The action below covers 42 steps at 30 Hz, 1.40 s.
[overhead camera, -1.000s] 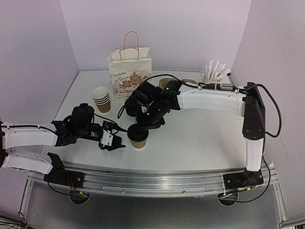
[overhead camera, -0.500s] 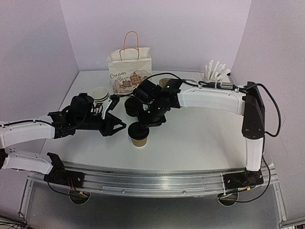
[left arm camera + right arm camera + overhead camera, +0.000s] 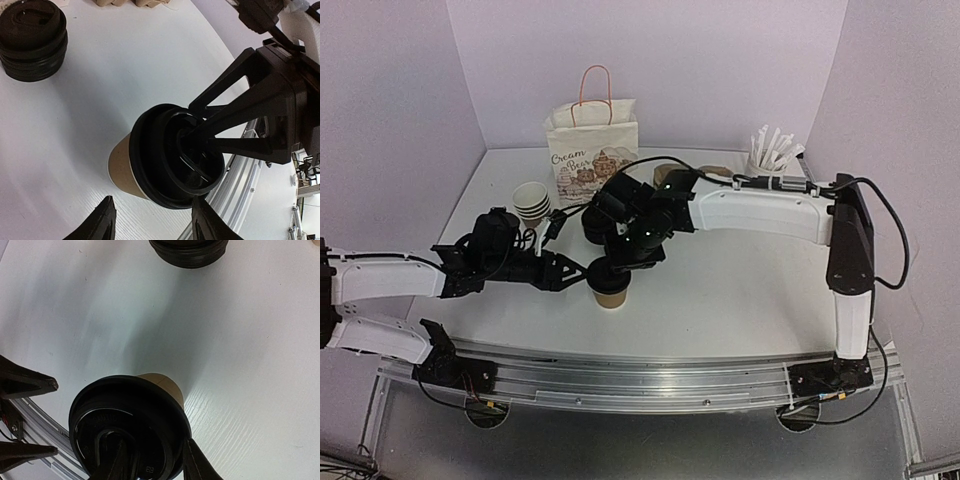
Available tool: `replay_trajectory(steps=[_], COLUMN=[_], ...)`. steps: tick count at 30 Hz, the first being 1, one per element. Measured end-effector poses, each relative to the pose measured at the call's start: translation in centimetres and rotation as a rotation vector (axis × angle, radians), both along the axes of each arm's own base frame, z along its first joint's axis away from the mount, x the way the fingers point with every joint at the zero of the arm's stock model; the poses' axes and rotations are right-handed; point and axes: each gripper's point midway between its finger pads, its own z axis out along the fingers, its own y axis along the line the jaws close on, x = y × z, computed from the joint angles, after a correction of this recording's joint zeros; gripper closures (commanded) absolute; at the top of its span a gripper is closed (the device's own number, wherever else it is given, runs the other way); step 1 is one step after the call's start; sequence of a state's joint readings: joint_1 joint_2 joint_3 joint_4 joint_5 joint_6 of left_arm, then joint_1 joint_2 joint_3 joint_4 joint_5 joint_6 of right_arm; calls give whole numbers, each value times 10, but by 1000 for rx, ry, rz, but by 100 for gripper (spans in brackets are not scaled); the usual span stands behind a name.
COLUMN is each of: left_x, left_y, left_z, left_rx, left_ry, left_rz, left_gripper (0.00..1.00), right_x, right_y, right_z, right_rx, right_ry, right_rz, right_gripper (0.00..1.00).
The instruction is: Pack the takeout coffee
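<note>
The takeout coffee (image 3: pixel 611 291) is a kraft cup with a black lid (image 3: pixel 608 272), standing upright near the table's front. My right gripper (image 3: pixel 620 262) comes down on it from behind. In the right wrist view (image 3: pixel 159 462) one finger sits in the lid's (image 3: pixel 127 430) recess and the other outside its rim, pinching the rim. My left gripper (image 3: pixel 576 272) is open and empty just left of the cup. In the left wrist view (image 3: pixel 155 222) its tips straddle the space short of the cup (image 3: pixel 122 167), not touching it.
A white paper bag (image 3: pixel 592 150) with handles stands at the back. A stack of lidless cups (image 3: pixel 533 200) is to its left. A stack of black lids (image 3: pixel 595 222) is behind the coffee. A holder of white sticks (image 3: pixel 770 150) is at the back right. A metal rail (image 3: pixel 650 375) runs along the front.
My left arm swung from the cup's left side up towards the cup stack, then back down to the coffee, jaws open. My right gripper stayed on the lid.
</note>
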<state>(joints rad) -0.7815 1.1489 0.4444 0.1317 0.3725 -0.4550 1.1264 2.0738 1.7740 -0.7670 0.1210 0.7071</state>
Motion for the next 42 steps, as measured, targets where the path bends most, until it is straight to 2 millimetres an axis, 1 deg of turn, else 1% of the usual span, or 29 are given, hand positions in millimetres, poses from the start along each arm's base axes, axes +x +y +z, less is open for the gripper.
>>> replay_trajectory(steps=[2,6,8,13,18,25,27,30,34,39,42], left_x=[-2,-4,-4,-1,3,7,8,8,9,8,9], left_y=[-3,-4,-3,-2,-2,-4,-5,-6,-8,-11,-13], left_z=[-3,-8,-9,-11,-17,-18,-18,-17,-16,-14,-13], left_rx=[-13,-22,-23,-24,-14,-27,-31,-36,-46,-61,-72], left_ry=[19,47,56,66,70,68,66,64,58,57,51], left_rz=[-12,-8,-2,22,48,62,61,57,51,35,25], left_gripper=[54,55,57,58,61,61,64,73,78,91,96], right_x=[0,1,2,3,2,1,0,-1,0,0,1], right_y=[0,-1,-1,2,3,3,4,4,4,4,3], right_z=[0,0,1,1,0,0,0,0,0,0,-1], right_rx=[-1,-2,-4,-4,-4,-5,-6,-8,-9,-13,-15], right_ry=[-3,-6,-9,-15,-16,-18,-20,-25,-31,-41,-49], right_rz=[-12,-28,-31,-30,-29,-30,-29,-31,-46,-67,-79], right_gripper=[66,66,66,66,66,66,66,67,67,67,67])
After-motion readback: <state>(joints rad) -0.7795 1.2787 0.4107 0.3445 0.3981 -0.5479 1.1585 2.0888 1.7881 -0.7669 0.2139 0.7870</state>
